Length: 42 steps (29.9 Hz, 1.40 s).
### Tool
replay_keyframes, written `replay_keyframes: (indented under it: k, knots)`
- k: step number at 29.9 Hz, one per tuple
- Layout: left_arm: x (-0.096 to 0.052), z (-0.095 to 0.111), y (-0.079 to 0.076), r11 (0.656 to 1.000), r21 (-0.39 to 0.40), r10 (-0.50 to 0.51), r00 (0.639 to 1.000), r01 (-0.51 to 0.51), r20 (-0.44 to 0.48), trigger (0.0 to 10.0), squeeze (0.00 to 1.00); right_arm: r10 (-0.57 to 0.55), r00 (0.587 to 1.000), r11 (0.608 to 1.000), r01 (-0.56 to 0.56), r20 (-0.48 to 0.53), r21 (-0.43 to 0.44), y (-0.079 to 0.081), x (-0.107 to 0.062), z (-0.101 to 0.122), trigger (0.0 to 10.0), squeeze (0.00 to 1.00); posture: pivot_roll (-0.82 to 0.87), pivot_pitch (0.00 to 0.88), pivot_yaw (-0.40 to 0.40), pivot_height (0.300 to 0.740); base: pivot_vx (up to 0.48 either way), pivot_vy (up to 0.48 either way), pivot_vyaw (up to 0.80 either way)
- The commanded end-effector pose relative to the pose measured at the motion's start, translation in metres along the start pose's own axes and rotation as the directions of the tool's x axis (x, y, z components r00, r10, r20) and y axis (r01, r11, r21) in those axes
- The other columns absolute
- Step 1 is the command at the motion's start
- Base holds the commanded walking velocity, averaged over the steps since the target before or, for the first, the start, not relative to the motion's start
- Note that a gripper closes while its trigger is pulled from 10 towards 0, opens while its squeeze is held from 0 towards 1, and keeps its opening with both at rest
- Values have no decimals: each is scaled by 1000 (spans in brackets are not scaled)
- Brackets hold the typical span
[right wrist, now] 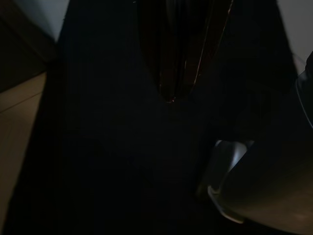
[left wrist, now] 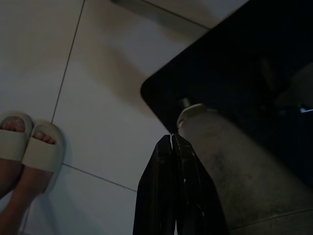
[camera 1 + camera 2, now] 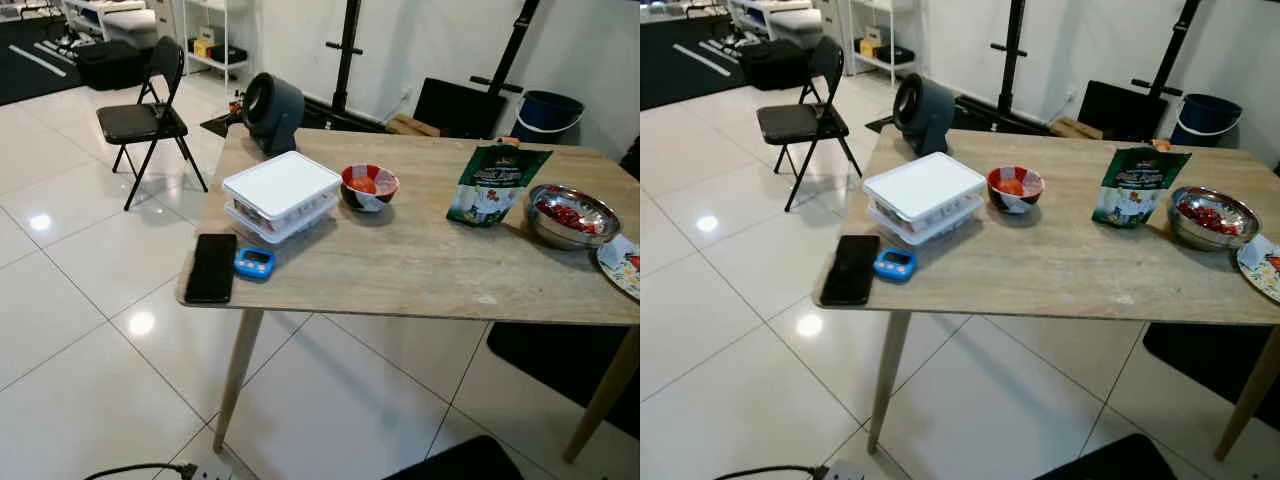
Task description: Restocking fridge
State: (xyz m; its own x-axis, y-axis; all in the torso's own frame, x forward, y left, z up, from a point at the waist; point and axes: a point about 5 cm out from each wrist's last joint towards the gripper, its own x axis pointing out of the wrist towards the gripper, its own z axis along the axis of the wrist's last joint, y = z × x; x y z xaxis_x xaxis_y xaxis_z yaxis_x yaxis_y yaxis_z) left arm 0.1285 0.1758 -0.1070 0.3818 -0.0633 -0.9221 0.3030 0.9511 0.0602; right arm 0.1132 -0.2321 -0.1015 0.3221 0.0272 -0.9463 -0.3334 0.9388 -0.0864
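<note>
Fingers: the left gripper [image 2: 172, 142] hangs idle above the tiled floor [image 2: 98, 73] with its two black fingers pressed together and holding nothing; the right gripper [image 1: 171, 95] hangs in deep shade, and whether its fingers are together or apart cannot be told. Counter [image 3: 420, 265], pale wood on slanted legs, carries the stock. Item: white lidded container [image 3: 282, 193], stacked, near the left end. Item: small patterned bowl [image 3: 369, 186] holding something orange-red, just beside the container. Item: green pouch [image 3: 495, 183], standing, right of the bowl. Item: steel bowl [image 3: 573, 214] of red pieces, near the right end. Item: plate [image 3: 622, 265], cut off by the right edge, its contents unclear. Non-stock on the front left corner: black phone [image 3: 211, 267], lying flat, and blue timer [image 3: 254, 262] just beside it. A dark round appliance [image 3: 270, 108] stands on the far left corner. Beyond: black folding chair [image 3: 148, 115], blue bucket [image 3: 545, 110], dark stand uprights against the wall. A person's feet in pale slippers [image 2: 29, 147] stand on the tiles near the left arm. Progress, as judged: not begun; every food item sits on the counter untouched, both arms are down, and all picking up, carrying and shelving remains. Hidden or unclear: no fridge can be made out; the container's contents are masked by its lid; the pouch label is too small to read; the right wrist view is nearly black apart from a pale curved part.
</note>
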Motion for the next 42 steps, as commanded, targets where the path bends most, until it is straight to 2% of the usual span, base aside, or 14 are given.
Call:
replay_keyframes:
  k: [1, 12, 25, 29, 34, 35, 37, 40, 41, 42]
  knots:
    - [-1, -16, -7, 1000, 0, -27, 998, 27, -60, 10000, 0, -10, 1000, 1000, 10, -6, 13, -5, -2, -4, 10000, 0, -48, 0, -57, 740, 0, -454, 0]
    - [-1, -15, -7, 1000, 0, -20, 998, 20, -55, 10000, 0, -3, 1000, 1000, 3, 4, 17, -4, -1, -2, 10000, 0, -50, 0, -59, 740, 0, -426, 0]
    - [-1, -17, -8, 1000, -10, -17, 998, 16, -59, 10000, 0, 2, 1000, 1000, -2, 9, 14, -4, -1, -1, 10000, 0, -48, 0, -60, 740, 0, 0, 0]
    - [-1, -21, -12, 999, 33, -29, 996, 32, -84, 10000, 0, -21, 1000, 1000, 21, 4, -12, -4, -1, -1, 10000, 0, -48, 0, -60, 740, 0, 0, 0]
    - [-1, -19, -11, 995, 104, 3, 998, 4, -65, 10000, 0, -60, 998, 998, 61, 24, -25, -2, 1, 6, 10000, 0, -47, 8, -58, 740, 0, 0, 0]
    - [-1, -16, -9, 989, 148, 22, 999, -15, -48, 10000, 0, -90, 994, 996, 90, 58, -1, -2, 2, 14, 10000, 0, -41, 23, -57, 740, 0, 0, 0]
    - [-1, -15, -9, 986, 165, 28, 999, -21, -43, 10000, 0, -104, 992, 995, 103, 72, 15, -2, 2, 18, 10000, 0, -39, 26, -56, 740, 0, 0, 0]
    - [0, -11, -6, 975, 216, 56, 998, -49, -29, 10000, 0, -140, 982, 979, 118, 130, 167, -2, 3, 34, 10000, 0, -32, 42, -54, 740, 0, 0, 0]
    - [0, -9, -6, 972, 227, 62, 998, -55, -22, 10000, 0, -140, 980, 973, 110, 144, 202, 0, 4, 40, 10000, 0, -30, 47, -51, 740, 0, 0, 0]
    - [0, -9, -6, 972, 227, 62, 998, -55, -22, 10000, 0, -140, 980, 973, 110, 144, 202, 0, 4, 40, 10000, 0, -30, 47, -51, 740, 0, 0, 0]
